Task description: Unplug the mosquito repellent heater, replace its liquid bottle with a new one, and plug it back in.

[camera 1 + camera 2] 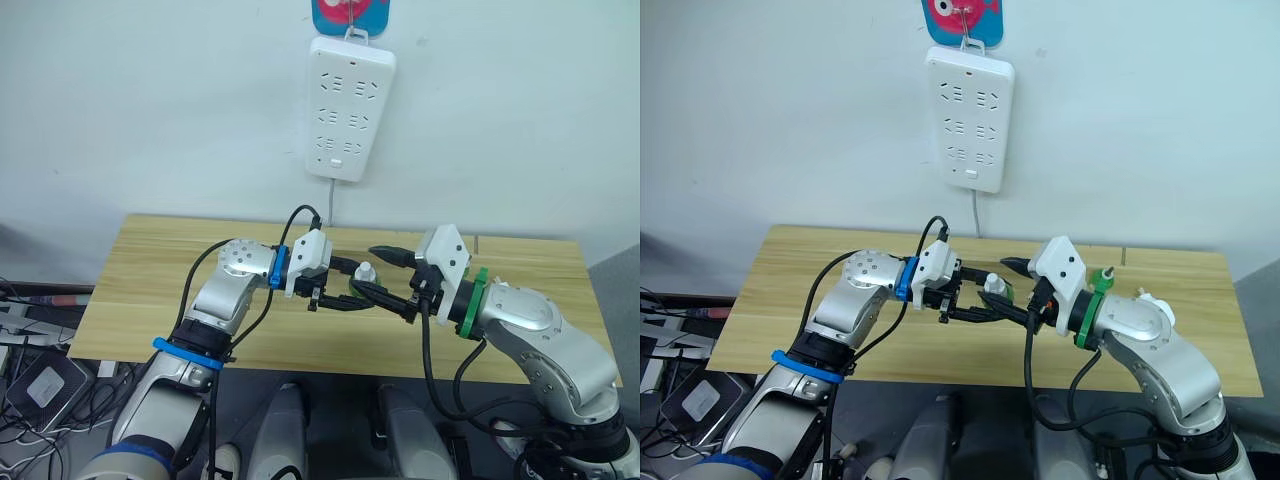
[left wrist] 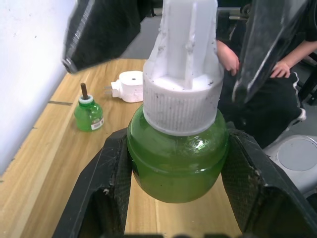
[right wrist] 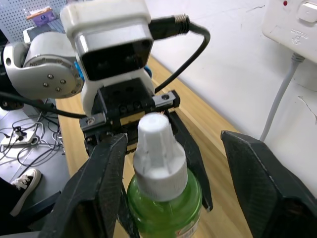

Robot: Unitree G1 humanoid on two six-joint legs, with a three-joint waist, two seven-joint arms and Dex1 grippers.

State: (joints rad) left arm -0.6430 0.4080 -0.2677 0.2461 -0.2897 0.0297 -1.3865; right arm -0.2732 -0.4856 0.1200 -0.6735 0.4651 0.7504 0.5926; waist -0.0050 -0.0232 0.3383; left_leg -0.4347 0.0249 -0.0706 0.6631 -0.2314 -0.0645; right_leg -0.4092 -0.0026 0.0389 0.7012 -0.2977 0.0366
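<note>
Left claw (image 2: 173, 198) clamped around green capped bottle (image 2: 178, 158), tabletop (image 1: 150, 290) beneath.

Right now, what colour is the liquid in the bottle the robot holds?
Green, under a white cap; the bottle shows best in the left wrist view.

Silver arms, blue-banded left, green-banded right, white wrist cameras, black cables, black claws (image 1: 345, 297)
</note>
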